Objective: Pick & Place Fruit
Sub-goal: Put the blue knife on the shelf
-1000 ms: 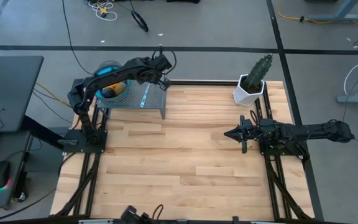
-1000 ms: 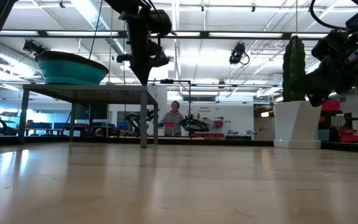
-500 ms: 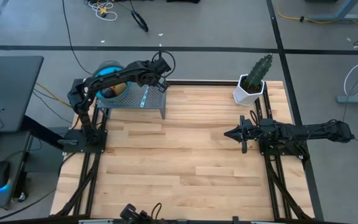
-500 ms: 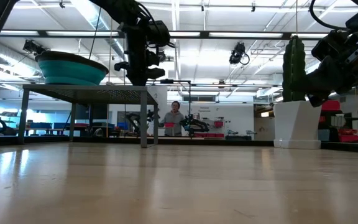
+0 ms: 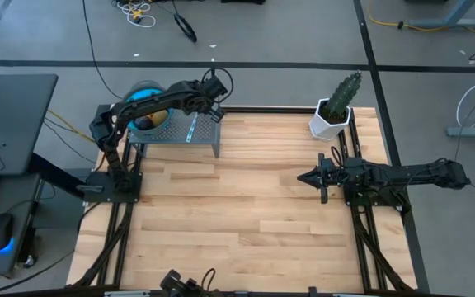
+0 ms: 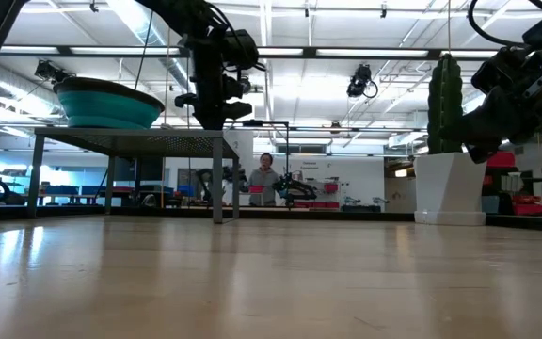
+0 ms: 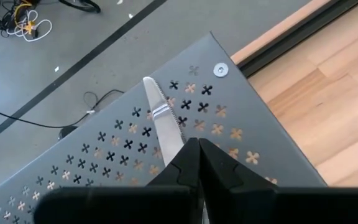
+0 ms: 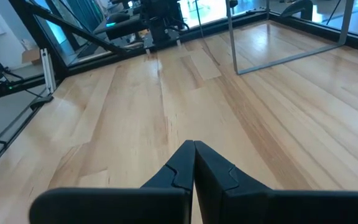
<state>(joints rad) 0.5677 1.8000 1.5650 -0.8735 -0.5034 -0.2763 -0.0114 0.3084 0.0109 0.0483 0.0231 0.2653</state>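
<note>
A teal bowl stands on the left end of a grey perforated stand at the table's far left. In it lie a yellow-orange fruit and a darker fruit. A slim white knife lies flat on the stand's top. My left gripper is shut and points steeply down over the knife near the stand's right end. In the low view its tip stands just above the stand's top. My right gripper rests shut at the table's right side, over bare wood. My left gripper has its shut fingertips over the knife's near part, coming from above at a slant. The fingers themselves hide that spot, so I cannot tell whether they touch the knife or the stand.
A green cactus in a white pot stands at the far right of the table. The wooden tabletop stretches between the two arms. A person stands far off in the room behind the table.
My left gripper has sunk toward the stand's top beside the bowl, still shut, and has then held still. The knife, the bowl and the fruit have not moved.
</note>
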